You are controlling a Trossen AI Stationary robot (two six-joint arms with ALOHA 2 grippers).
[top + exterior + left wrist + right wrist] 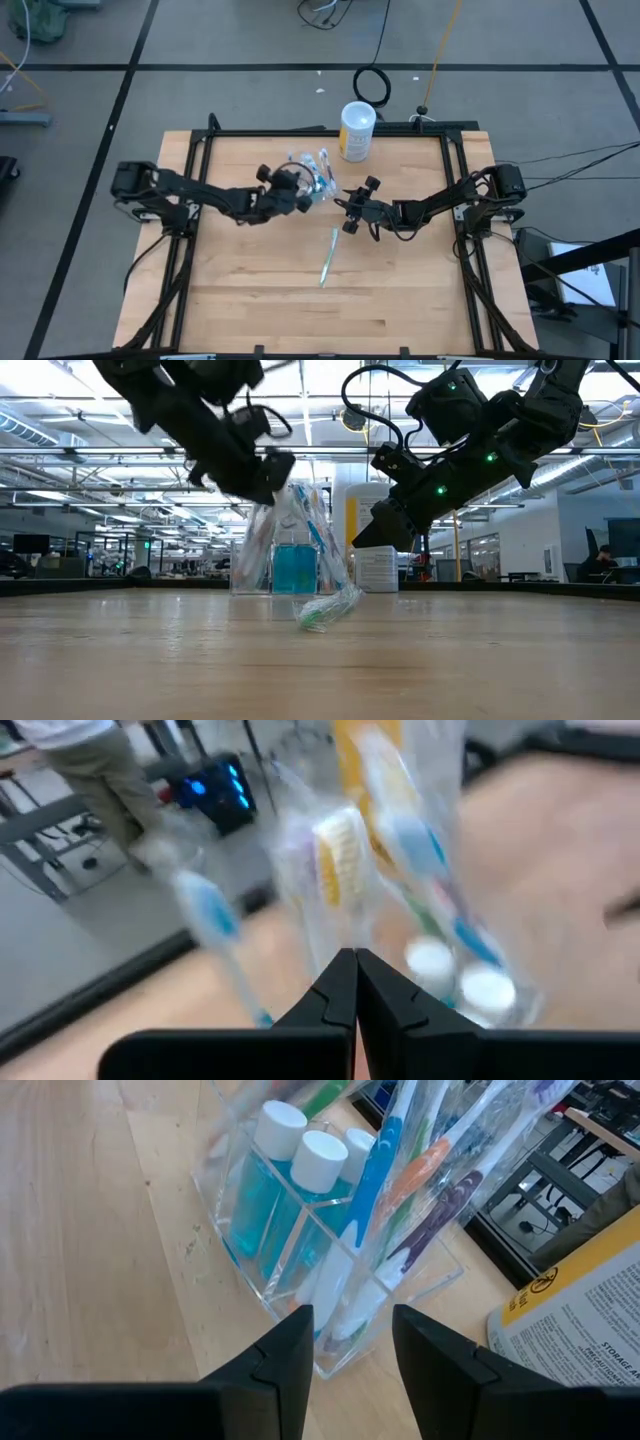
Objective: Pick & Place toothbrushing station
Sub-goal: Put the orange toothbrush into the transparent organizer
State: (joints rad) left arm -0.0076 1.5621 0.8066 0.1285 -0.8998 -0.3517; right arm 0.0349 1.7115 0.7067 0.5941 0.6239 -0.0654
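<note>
The left gripper [355, 982] has its two fingers pressed tight together, with nothing between them. Just past its tips stands the clear holder [312, 176], full of toothbrushes [372, 1175] and teal tubes [262, 1190]. The right gripper [352, 1342] has its fingers spread apart, with the holder just in front of them. One toothbrush [328, 258] lies alone on the table [250, 290], near the right gripper. A white canister [357, 131] stands beyond the holder.

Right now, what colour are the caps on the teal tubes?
White caps, clearest in the right wrist view.
</note>
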